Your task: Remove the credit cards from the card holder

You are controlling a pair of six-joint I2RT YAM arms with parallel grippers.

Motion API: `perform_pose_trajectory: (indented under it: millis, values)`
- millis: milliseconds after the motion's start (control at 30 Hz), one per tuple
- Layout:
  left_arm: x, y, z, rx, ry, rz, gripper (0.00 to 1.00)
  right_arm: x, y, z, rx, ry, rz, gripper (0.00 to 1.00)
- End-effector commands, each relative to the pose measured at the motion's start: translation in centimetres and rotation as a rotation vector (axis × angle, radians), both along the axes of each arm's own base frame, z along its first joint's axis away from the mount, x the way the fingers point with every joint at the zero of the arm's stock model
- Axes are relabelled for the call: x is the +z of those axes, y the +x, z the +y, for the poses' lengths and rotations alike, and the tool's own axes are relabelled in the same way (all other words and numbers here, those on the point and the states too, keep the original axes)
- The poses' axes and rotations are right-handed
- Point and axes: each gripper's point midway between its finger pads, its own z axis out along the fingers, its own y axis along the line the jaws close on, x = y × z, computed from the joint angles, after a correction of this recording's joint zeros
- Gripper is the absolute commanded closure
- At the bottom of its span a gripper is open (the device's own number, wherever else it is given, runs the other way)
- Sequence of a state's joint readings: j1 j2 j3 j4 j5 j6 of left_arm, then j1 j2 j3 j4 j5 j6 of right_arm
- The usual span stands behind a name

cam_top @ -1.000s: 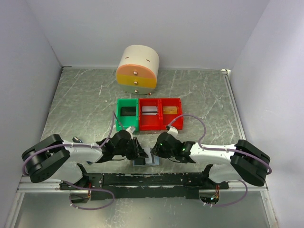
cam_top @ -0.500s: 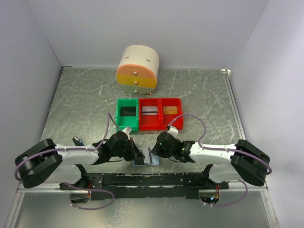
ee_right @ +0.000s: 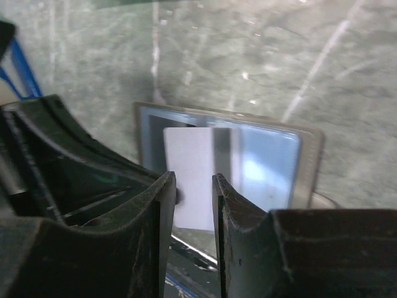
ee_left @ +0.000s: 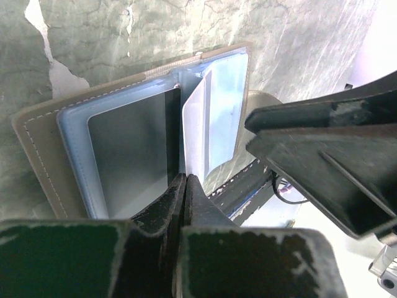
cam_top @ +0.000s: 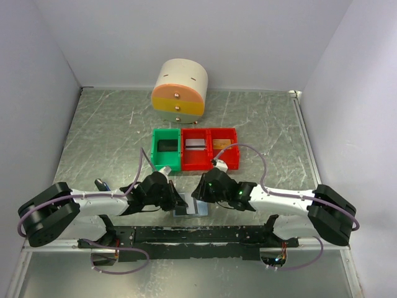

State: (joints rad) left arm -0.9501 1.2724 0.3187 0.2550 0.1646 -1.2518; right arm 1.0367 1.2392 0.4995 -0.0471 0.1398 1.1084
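Here, one card holder (cam_top: 187,210), three bins (cam_top: 196,165)

No lettering, number or brand is legible on the card holder (ee_left: 34,143) or credit cards (ee_right: 192,161).

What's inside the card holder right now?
The card holder lies open: a dark card sits in one pocket, and a pale card sticks up by the fold. Any cards behind them are covered.

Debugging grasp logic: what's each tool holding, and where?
Left tool pinches the edge of the pale card sticking up from the holder. Right tool: nothing, part open above the holder.
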Motion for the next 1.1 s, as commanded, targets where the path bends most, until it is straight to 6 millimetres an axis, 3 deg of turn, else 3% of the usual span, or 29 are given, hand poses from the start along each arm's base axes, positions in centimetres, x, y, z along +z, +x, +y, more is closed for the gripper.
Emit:
perform_pose_trajectory:
  millis: [0,200,433,567,767,900,1067]
  values:
    - [0.1,0.7,-0.2,0.005,0.009,-0.024,0.91,1.8,0.5,2.0,0.054,0.053,-0.031,0.69]
    - [0.4,0.7,-0.5,-0.009,-0.006,-0.033,0.85,-2.6,-0.5,-0.2,-0.004,-0.090,0.085,0.70]
    - [1.1,0.6,-1.5,-0.039,-0.069,-0.043,0.73,-4.9,-2.3,-1.5,-0.010,-0.071,0.147,0.71]
    - [1.0,0.4,-2.2,-0.053,-0.094,-0.027,0.73,-4.7,-2.4,-1.9,-0.036,-0.035,0.143,0.70]
    - [0.4,0.6,-1.9,-0.030,-0.069,-0.014,0.83,-4.5,-2.1,-2.3,-0.053,-0.046,0.130,0.70]
    - [0.3,0.9,-1.0,-0.004,-0.016,-0.021,0.93,-4.6,-2.0,-2.6,-0.065,-0.057,0.126,0.70]
    - [0.6,1.2,0.6,0.039,0.045,-0.044,0.93,-4.1,-1.5,-2.8,-0.072,-0.065,0.108,0.69]
